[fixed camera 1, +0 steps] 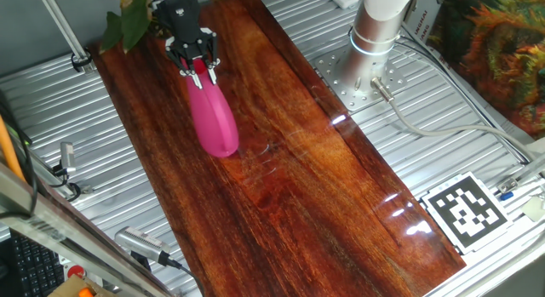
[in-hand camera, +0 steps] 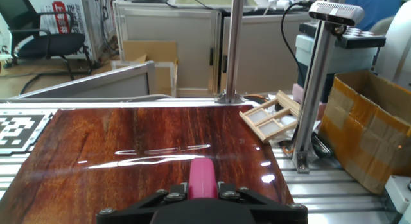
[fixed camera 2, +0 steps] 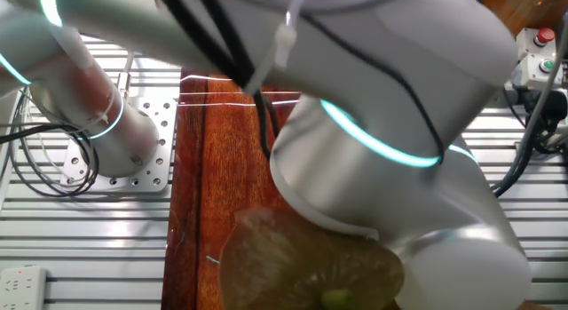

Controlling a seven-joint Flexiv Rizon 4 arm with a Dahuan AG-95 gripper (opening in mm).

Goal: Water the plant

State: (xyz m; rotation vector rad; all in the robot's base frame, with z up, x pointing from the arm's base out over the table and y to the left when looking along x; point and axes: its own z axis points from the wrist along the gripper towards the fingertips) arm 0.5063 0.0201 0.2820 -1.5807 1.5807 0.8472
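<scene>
The gripper (fixed camera 1: 197, 65) is clamped on the narrow end of the pink watering can (fixed camera 1: 213, 120), near the tabletop's (fixed camera 1: 324, 186) far end. The plant (fixed camera 1: 128, 20) sits just beyond, at that corner edge; open wood stretches toward the marker tag (fixed camera 1: 465, 210).

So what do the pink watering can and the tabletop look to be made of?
The pink watering can, held in the end effector: likely smooth moulded plastic, uniform colour with a soft sheen. The tabletop: dark reddish wood or wood-look veneer, glossy finish, visible grain and sharp light reflections.
</scene>
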